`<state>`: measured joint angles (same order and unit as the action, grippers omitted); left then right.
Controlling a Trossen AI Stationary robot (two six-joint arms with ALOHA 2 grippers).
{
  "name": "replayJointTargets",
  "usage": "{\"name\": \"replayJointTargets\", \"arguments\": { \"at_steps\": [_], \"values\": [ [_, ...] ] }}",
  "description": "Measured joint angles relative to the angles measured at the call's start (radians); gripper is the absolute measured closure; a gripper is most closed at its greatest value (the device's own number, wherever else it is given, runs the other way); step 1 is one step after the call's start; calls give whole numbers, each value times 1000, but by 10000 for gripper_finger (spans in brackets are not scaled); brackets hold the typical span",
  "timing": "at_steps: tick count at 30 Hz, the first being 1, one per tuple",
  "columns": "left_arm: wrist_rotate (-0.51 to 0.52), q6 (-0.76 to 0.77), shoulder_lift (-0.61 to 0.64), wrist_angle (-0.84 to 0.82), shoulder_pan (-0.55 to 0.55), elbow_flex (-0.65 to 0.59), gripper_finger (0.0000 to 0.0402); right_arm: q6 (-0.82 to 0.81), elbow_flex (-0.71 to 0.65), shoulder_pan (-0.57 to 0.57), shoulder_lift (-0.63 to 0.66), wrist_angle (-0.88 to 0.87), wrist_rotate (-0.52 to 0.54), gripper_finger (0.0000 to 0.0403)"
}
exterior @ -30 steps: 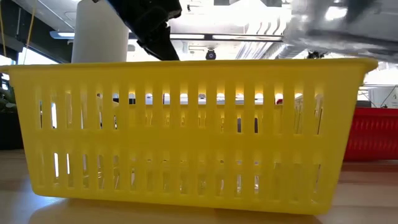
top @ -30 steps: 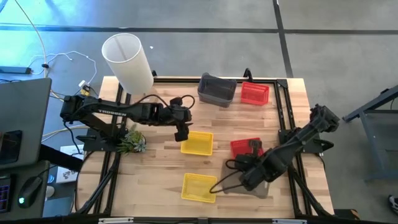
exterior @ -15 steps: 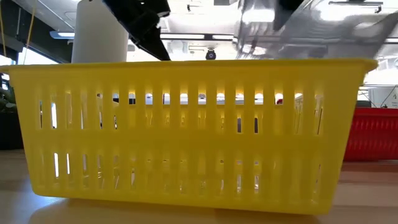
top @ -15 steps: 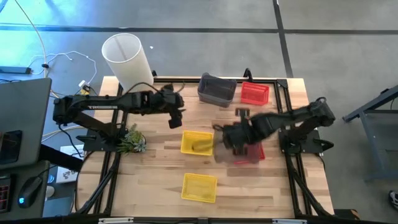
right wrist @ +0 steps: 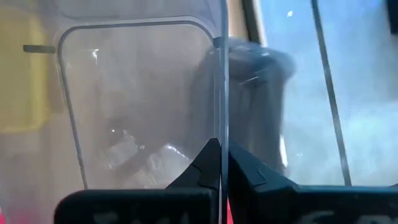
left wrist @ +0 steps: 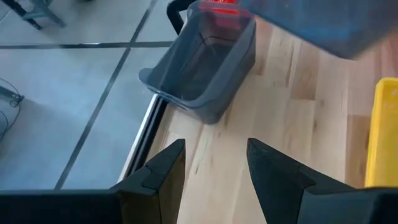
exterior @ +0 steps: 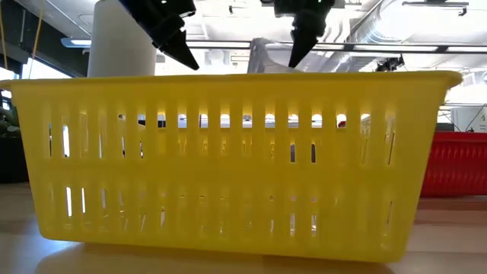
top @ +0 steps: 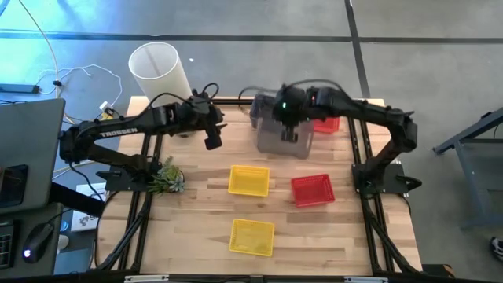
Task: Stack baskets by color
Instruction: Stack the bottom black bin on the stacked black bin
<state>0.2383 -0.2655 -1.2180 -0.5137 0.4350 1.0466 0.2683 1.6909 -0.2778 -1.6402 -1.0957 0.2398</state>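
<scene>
My right gripper (top: 287, 127) is shut on a smoky grey basket (top: 284, 143) and holds it in the air near the table's far edge, partly over a second grey basket (top: 266, 103) that rests on the table. A red basket (top: 330, 123) sits just right of these, half behind the arm. Mid-table stand a yellow basket (top: 249, 180) and a red one (top: 312, 189). Another yellow basket (top: 252, 237) stands near the front edge. My left gripper (top: 212, 140) hovers open at the far left, nothing between its fingers (left wrist: 163, 168). My right gripper pinches one wall of the grey basket at its rim (right wrist: 222, 127), one finger inside and one outside. The fingers slant down from above. The basket hangs below them, clear of the table, above the grey basket that rests there (right wrist: 252, 106).
A tall white cylinder (top: 161, 72) stands at the far left corner, and a small green plant (top: 167, 178) sits by the left arm's base. Black frame rails run along the table's edges. Bare wood lies between the baskets in the middle.
My right gripper has swung from the near right of the table to the far edge, carrying the grey basket lifted clear, and has turned on the way. My left gripper has drawn back from the middle yellow basket toward the far left and risen, still open.
</scene>
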Motion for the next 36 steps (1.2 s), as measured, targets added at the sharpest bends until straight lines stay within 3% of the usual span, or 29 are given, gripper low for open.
{"name": "replayJointTargets", "arguments": {
  "at_steps": [10, 20, 29, 36],
  "values": [
    [-29, 20, -4, 2, 45, 0, 245, 137, 0, -219, 0, 209, -85, 403],
    [-40, 138, -12, -14, 49, 0, 245, 229, 0, -378, 0, 417, -94, 403],
    [-65, 161, -12, -14, 49, 0, 245, 235, -1, -482, 0, 486, -146, 403],
    [-77, 164, -12, -14, 49, 0, 245, 231, -1, -493, 0, 482, -145, 403]
  ]
}}
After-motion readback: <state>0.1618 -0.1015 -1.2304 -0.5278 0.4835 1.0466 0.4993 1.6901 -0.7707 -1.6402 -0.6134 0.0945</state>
